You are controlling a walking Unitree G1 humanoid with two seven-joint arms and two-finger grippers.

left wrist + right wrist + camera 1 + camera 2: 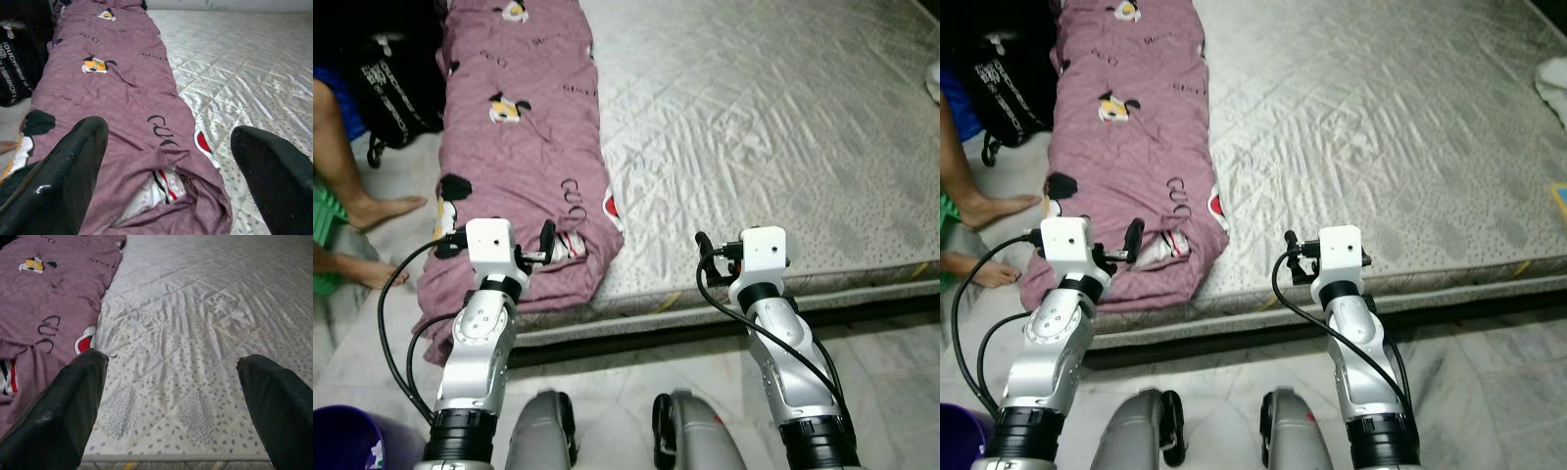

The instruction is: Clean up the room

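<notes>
A long mauve blanket (524,127) printed with cartoon figures and letters lies rumpled along the left side of a silver-grey quilted mattress (764,127) on the floor. Its near end hangs over the mattress edge, with a white, red-striped patch (159,188) showing in the folds. My left gripper (168,142) hovers open just over that near end, its black fingers (63,166) wide apart with nothing between them. My right gripper (171,367) is open above the bare mattress near its front edge, to the right of the blanket.
A person's bare feet (386,211) rest on the tiled floor at the left, beside a green item (325,230). A black bag (391,78) stands behind them. A purple bucket (342,436) sits by my left side. A white cloth (1555,83) lies at the mattress's far right.
</notes>
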